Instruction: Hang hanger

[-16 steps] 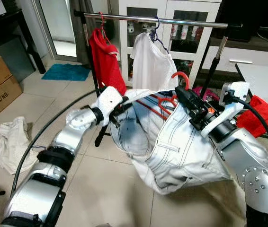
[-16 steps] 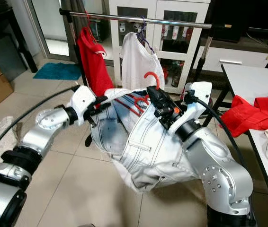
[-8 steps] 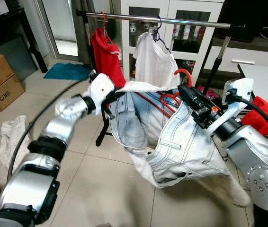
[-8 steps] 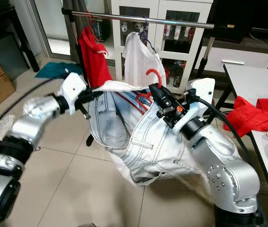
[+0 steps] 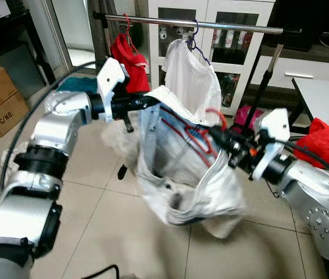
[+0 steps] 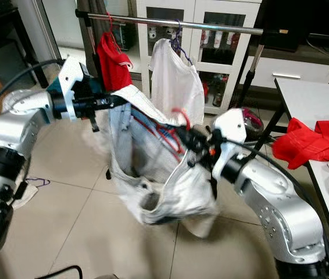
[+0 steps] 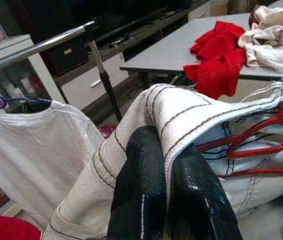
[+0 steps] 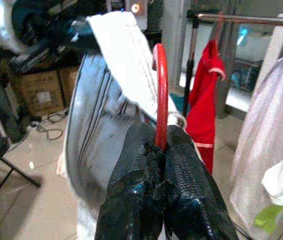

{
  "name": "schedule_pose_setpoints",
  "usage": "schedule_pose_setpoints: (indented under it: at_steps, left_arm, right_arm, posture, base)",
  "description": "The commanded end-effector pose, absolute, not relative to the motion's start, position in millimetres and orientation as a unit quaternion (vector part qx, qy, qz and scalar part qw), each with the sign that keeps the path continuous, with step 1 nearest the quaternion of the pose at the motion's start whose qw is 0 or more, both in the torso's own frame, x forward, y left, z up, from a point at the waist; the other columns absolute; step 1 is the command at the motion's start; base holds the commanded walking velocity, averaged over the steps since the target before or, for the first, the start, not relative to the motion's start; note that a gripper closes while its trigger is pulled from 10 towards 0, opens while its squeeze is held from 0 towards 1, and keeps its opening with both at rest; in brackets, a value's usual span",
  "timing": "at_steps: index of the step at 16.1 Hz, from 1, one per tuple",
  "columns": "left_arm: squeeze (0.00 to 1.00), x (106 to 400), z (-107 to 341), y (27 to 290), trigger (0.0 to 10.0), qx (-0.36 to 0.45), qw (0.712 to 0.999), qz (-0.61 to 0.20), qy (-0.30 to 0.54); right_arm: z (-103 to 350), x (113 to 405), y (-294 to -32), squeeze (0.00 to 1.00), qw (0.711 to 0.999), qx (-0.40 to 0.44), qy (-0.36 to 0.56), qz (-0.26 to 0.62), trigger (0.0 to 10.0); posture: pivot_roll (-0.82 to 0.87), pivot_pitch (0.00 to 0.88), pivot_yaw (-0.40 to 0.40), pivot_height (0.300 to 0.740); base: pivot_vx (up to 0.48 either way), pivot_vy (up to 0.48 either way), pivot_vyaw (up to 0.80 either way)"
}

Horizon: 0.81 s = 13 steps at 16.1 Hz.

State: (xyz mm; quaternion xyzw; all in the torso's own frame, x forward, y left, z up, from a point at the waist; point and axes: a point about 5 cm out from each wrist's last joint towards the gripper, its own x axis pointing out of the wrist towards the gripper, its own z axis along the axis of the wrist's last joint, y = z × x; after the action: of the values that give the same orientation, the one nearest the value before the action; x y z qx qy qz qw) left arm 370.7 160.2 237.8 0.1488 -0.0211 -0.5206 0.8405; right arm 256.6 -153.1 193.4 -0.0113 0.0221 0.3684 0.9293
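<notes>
The left gripper pinches the waistband of pale jeans, holding it up below the clothes rail. The right gripper is clamped on the red hanger threaded inside the jeans, just in front of the hanging white shirt.

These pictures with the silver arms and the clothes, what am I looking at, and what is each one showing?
A humanoid robot with two silver arms stands before a metal clothes rail. The two wide pictures come from cameras in its head; the two close ones sit on its wrists, looking along black fingers. The left gripper pinches the waistband of pale blue-white jeans. The right gripper is closed on a red plastic hanger threaded into them. On the rail hang a red shirt and a white T-shirt. Red cloth lies on the grey table.
</notes>
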Motion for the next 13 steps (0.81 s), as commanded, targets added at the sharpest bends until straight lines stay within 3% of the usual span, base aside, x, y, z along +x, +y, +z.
schedule_pose_setpoints:
  at_steps: [1, 8, 13]
  left_arm:
    - [0.00, 373, 253, 168, 0.0, 0.152, 0.846, -0.509, -0.037]
    - [0.00, 398, 281, 206, 0.0, 0.082, 0.946, -0.302, -0.083]
    - [0.00, 408, 277, 226, 0.0, -0.030, 0.981, -0.175, -0.082]
  right_arm:
    - [195, 252, -153, 0.00, 0.922, -0.027, 0.018, 0.386, 0.0]
    - [188, 232, -170, 0.00, 0.904, -0.026, 0.037, 0.426, 0.0]
    - [202, 227, -178, 0.00, 0.899, 0.042, -0.009, 0.435, 0.0]
  posture:
    - [-0.03, 0.000, 0.039, 0.740]
    - [-0.03, 0.000, 0.041, 0.740]
    - [-0.03, 0.000, 0.043, 0.740]
  base:
    - [0.000, 0.000, 0.00]
    - [0.000, 0.000, 0.00]
    - [0.000, 0.000, 0.00]
